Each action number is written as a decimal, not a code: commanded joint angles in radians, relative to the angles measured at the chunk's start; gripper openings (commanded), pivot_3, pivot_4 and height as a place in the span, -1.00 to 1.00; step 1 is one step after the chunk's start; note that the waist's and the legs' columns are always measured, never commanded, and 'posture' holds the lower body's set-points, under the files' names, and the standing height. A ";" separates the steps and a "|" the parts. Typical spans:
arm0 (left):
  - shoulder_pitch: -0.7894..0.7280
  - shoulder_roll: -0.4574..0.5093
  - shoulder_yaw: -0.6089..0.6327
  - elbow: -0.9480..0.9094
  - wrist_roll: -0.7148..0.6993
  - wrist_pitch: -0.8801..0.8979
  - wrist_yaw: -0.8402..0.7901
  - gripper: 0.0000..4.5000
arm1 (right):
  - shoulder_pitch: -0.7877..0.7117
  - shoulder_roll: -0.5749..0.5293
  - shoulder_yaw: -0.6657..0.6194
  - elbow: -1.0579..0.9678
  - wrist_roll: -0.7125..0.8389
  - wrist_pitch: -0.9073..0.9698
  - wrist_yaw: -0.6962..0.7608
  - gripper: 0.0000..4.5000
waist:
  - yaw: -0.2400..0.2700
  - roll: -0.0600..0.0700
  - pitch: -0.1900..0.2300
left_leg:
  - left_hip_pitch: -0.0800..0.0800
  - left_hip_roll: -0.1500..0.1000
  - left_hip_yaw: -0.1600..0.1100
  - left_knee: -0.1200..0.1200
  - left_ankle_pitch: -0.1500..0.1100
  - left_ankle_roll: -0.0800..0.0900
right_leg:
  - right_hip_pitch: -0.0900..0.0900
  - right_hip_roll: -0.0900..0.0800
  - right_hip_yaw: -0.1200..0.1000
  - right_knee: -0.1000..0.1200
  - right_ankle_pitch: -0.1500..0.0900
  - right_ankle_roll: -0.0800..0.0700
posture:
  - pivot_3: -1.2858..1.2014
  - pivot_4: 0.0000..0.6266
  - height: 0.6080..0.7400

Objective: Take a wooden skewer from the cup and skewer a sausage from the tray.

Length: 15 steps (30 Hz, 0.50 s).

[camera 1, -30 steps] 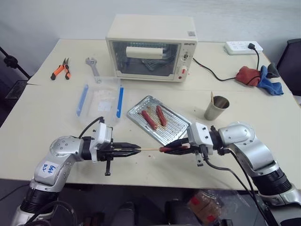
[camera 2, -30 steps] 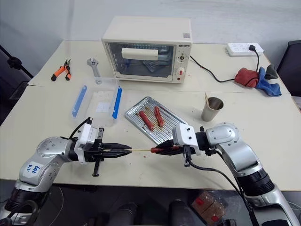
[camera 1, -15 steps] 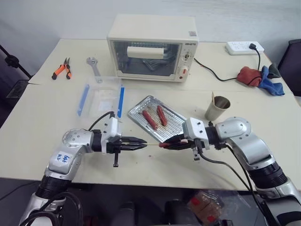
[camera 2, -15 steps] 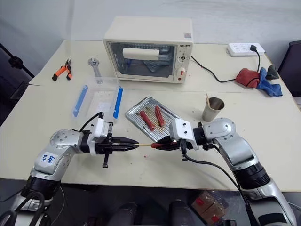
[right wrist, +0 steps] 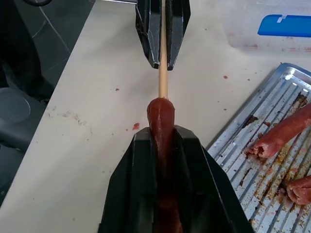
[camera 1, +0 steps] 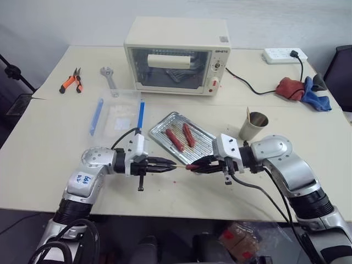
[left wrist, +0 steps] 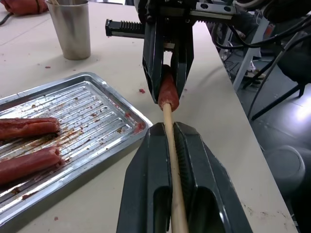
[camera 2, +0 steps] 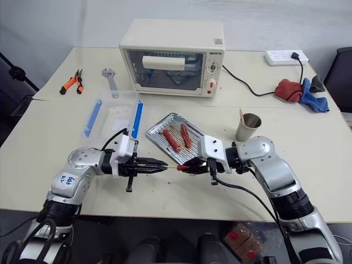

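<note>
Right wrist view, centre frame: we see the left gripper (right wrist: 162, 36) pinching the wooden skewer (right wrist: 163, 80), its tip already piercing the sausage (right wrist: 162, 126) clasped by the right gripper (right wrist: 164, 160); threading remains.

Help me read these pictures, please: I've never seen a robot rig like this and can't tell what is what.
It is a humanoid robot with two arms, each ending in a two-fingered black gripper. Two pictures come from cameras in its head, looking down over a table. The other two come from cameras on its wrists, looking along the fingers.

The left gripper is shut on a wooden skewer. The right gripper holds a sausage, and the skewer's tip has entered its end.

On the table lie a ribbed metal tray with two more sausages, a metal cup, a clear plastic box with blue clips, a toaster oven, pliers, a wrench, a power strip and red and blue cloths.
</note>
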<state>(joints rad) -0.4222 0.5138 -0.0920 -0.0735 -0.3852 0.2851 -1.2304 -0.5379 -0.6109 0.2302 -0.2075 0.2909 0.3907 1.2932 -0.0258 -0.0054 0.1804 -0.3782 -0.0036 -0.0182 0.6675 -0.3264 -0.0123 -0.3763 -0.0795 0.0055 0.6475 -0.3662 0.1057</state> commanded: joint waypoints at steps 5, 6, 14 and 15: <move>0.109 0.165 0.157 -0.095 -0.111 0.026 -0.045 -1.00 | 0.134 -0.101 -0.141 -0.087 0.075 -0.115 0.016 0.37 | 0.000 0.000 0.000 | 0.000 0.000 0.000 -0.001 0.000 0.000 | 0.000 0.000 0.000 -0.001 0.000 0.000 | 0.03 -0.52 1.00; 0.129 0.184 0.181 -0.110 -0.128 0.036 -0.042 -1.00 | 0.160 -0.098 -0.177 -0.089 0.115 -0.141 0.029 0.50 | 0.000 0.000 0.000 | 0.000 0.000 0.000 -0.001 0.000 0.000 | 0.000 0.000 0.000 -0.002 0.000 0.000 | 0.03 -0.52 1.00; 0.240 0.104 0.484 -0.235 -0.339 0.180 0.301 -1.00 | 0.427 -0.008 -0.447 -0.167 0.415 -0.133 -0.106 0.98 | 0.011 0.000 0.000 | 0.000 0.000 -0.001 -0.001 -0.001 0.001 | 0.002 -0.001 0.000 -0.002 0.000 0.000 | 0.03 -0.52 1.00; 0.222 0.056 0.529 -0.225 -0.359 0.190 0.410 -1.00 | 0.445 0.024 -0.468 -0.186 0.443 -0.143 -0.144 0.98 | 0.014 0.000 0.000 | 0.000 0.000 -0.001 -0.001 -0.001 0.001 | 0.002 -0.001 0.000 -0.001 0.000 0.000 | 0.03 -0.52 1.00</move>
<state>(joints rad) -0.1812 0.6092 0.3561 -0.2723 -0.6846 0.4556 -0.9713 -0.0991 -0.6152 -0.1805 -0.3173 0.6379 0.2341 1.2141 -0.0123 -0.0058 0.1806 -0.3777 -0.0033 -0.0191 0.6675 -0.3269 -0.0114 -0.3738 -0.0803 0.0056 0.6462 -0.3661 0.1060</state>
